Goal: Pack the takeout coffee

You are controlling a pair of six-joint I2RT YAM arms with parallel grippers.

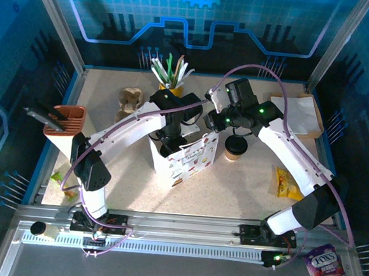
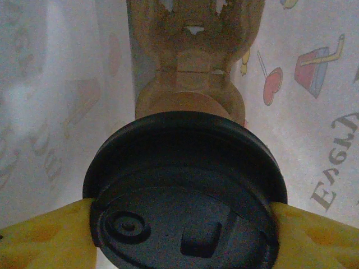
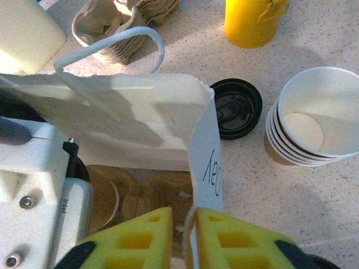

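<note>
Right gripper [image 3: 193, 235] pinched shut on white paper bag [image 3: 140, 106] rim, holding its mouth open; left gripper [image 2: 185, 224] clamps black-lidded brown kraft cup [image 2: 185, 162] inside the bag.

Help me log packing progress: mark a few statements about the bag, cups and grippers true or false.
1. The left gripper holds a lidded cup inside the white bag. True.
2. The right gripper hangs open. False: it is shut on the bag's rim.
3. A second lidded cup stands on the table outside the bag. True.
4. The stack of lidless cups lies tipped over. False: it stands upright beside the second lidded cup.
</note>
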